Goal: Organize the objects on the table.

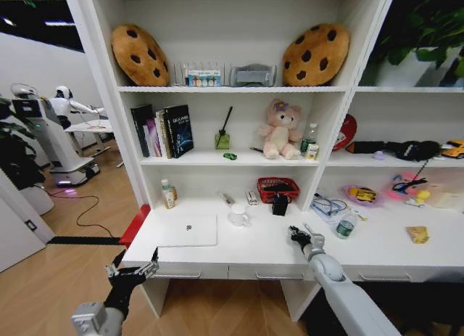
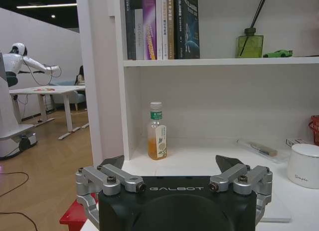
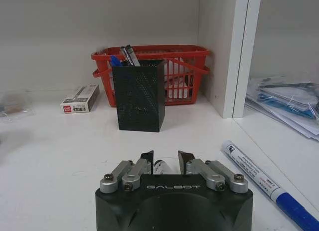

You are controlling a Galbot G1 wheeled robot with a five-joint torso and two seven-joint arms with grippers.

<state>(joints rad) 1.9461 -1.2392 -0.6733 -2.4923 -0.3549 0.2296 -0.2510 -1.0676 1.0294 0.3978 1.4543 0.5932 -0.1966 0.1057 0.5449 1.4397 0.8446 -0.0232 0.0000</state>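
Note:
On the white table lie a silver laptop, a white mug and a black pen cup with pens in it. A clear green-labelled bottle stands to the right. A tiny green toy car sits on the shelf above. My right gripper hovers low over the table in front of the pen cup, its fingers closed on a small white pen-like thing. A white and blue marker lies beside it. My left gripper is open off the table's front left corner.
A red basket stands behind the pen cup. A bottle of orange liquid stands against the left upright, and a small box lies near the back wall. Papers and cables lie right of the divider.

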